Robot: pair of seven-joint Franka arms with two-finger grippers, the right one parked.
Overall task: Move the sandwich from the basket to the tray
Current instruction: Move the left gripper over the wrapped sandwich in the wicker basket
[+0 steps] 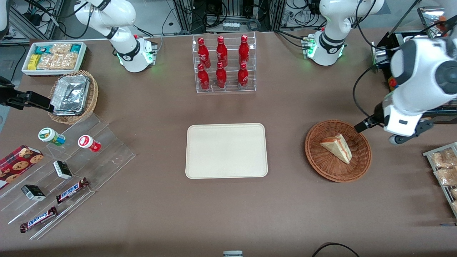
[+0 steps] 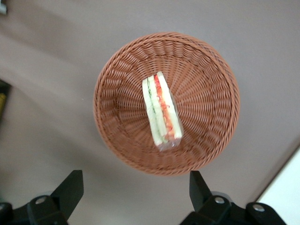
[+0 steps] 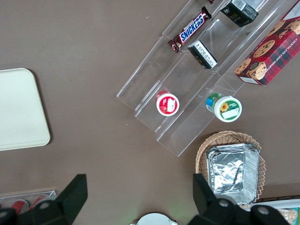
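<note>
The sandwich (image 1: 337,147), a pale bread wedge with red and green filling on its edge, lies in the round reddish-brown wicker basket (image 1: 314,157). My gripper (image 1: 367,123) hangs above the basket's rim on the working arm's side. In the left wrist view the sandwich (image 2: 161,110) rests in the middle of the basket (image 2: 211,93), and my gripper (image 2: 135,190) is open with only bare table between its black fingers (image 2: 70,187). The cream tray (image 1: 226,150) lies flat at the table's middle with nothing on it; a corner of the tray (image 2: 287,197) shows in the left wrist view.
A clear rack of red bottles (image 1: 224,64) stands farther from the camera than the tray. Toward the parked arm's end are a stepped acrylic stand with snacks (image 1: 64,167), a tan basket holding a foil container (image 1: 73,96) and a white box of packets (image 1: 53,57). A wire rack of packets (image 1: 444,167) sits at the working arm's end.
</note>
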